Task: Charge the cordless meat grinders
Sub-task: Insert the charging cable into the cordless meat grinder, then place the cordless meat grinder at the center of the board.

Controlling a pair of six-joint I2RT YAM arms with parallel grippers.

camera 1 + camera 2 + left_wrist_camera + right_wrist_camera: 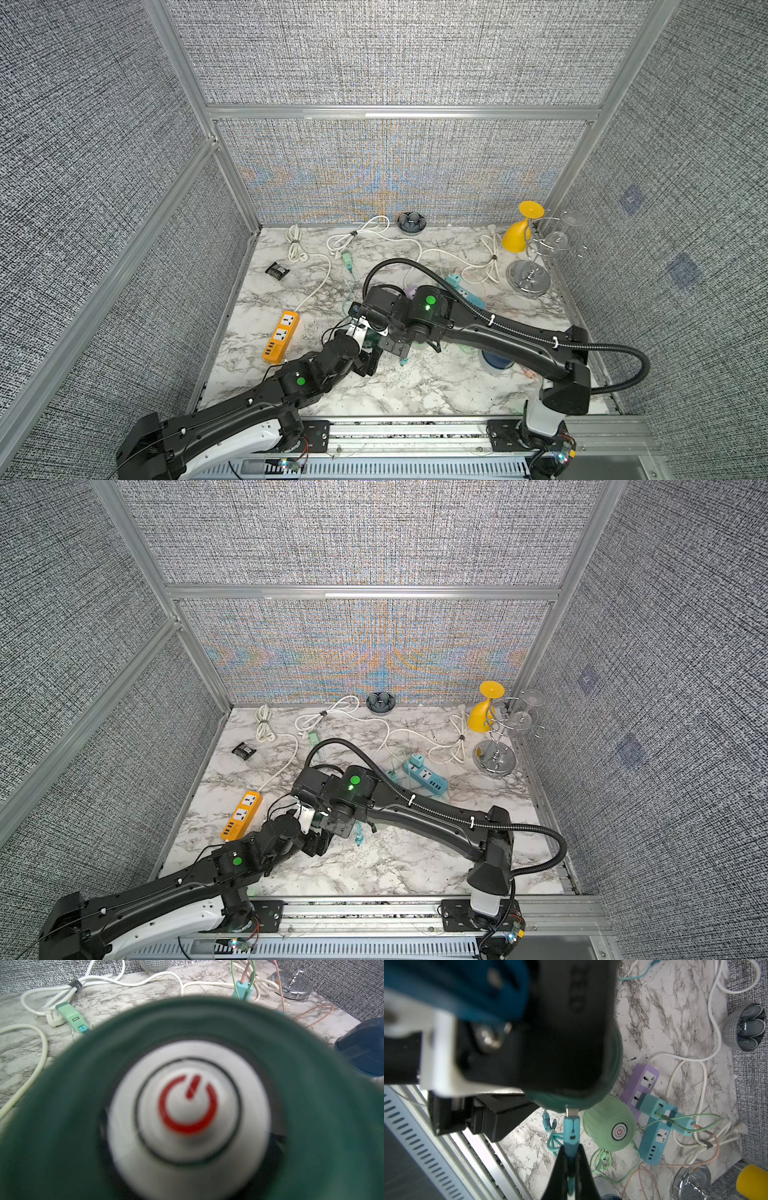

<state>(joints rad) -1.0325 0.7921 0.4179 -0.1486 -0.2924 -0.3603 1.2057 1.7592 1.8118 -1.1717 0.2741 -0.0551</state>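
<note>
Dark green grinder (62,1126), teal cable (571,1132)

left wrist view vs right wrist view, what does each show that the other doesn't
Only left wrist: the power button with its red symbol on the dark green grinder, and a green adapter.
Only right wrist: the right end effector pinching a teal plug at that grinder's edge, the mint green grinder, the purple power strip.
Both: the dark green grinder, marble table, white cords.

Smooth marble-look tabletop (415,386) meets rough woven-cloth walls (395,54) and aluminium framing (395,112).
</note>
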